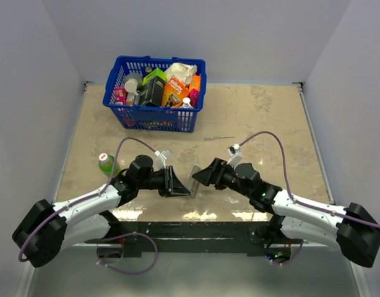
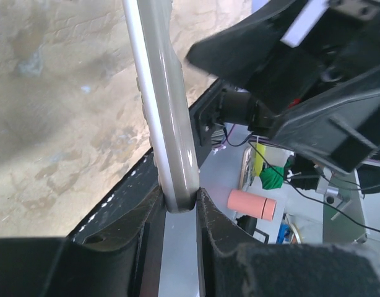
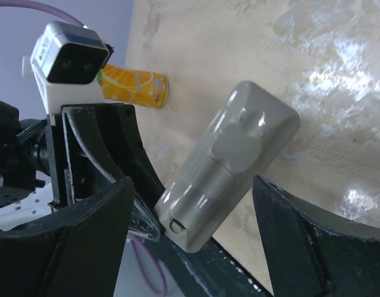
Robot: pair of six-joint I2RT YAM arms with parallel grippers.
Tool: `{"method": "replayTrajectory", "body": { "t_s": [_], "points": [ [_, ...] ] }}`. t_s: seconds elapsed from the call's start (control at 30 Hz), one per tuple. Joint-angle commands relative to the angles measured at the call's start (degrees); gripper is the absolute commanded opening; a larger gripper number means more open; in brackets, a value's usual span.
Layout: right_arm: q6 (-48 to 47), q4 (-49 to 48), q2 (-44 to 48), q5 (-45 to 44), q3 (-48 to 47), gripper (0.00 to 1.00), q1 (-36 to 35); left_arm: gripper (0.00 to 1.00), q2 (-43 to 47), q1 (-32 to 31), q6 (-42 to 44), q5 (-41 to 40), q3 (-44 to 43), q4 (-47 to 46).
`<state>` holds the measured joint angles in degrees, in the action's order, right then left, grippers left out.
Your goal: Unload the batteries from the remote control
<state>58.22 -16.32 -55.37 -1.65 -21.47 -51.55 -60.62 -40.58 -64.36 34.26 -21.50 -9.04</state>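
Left gripper (image 2: pixel 179 204) is clamped on one end of the remote control (image 3: pixel 227 167), holding it tilted above the table's (image 1: pixel 270 117) near edge. Its grey back faces the right gripper (image 3: pixel 193 185), whose jaws stand wide either side, touching nothing. No batteries show and that back looks closed over, so unloading seems not yet begun.

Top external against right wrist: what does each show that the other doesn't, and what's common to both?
Only top external: the blue basket of packages and the thin grey tool lying on the table. Only right wrist: the remote control seen from the back, close up, with its battery cover in place. Both: the left gripper clamping the remote control at one end, the right gripper open near it, and the bottle.
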Motion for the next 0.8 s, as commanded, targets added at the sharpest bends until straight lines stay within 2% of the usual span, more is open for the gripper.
{"method": "replayTrajectory", "body": {
  "t_s": [0.0,0.23,0.37,0.53,0.77],
  "points": [
    [11.56,-10.40,0.79,5.96,3.89,0.80,0.49,0.00,1.73,-0.12,-1.82,1.78,-0.04,-6.17],
    [16.92,-11.36,1.06,4.46,6.09,0.81,0.49,0.00,2.79,-0.12,-3.23,1.69,0.75,-9.50],
    [19.21,-20.14,0.53,4.99,8.55,0.81,0.49,0.00,3.23,-0.12,-4.28,2.39,0.58,-11.70],
    [19.31,-25.78,1.05,4.03,9.78,0.82,0.49,0.00,3.75,-0.12,-5.07,2.83,0.84,-13.37],
    [18.78,-30.96,3.60,1.74,11.27,0.72,0.49,0.00,4.11,-0.12,-8.41,4.59,2.77,-20.14]
  ]
}}
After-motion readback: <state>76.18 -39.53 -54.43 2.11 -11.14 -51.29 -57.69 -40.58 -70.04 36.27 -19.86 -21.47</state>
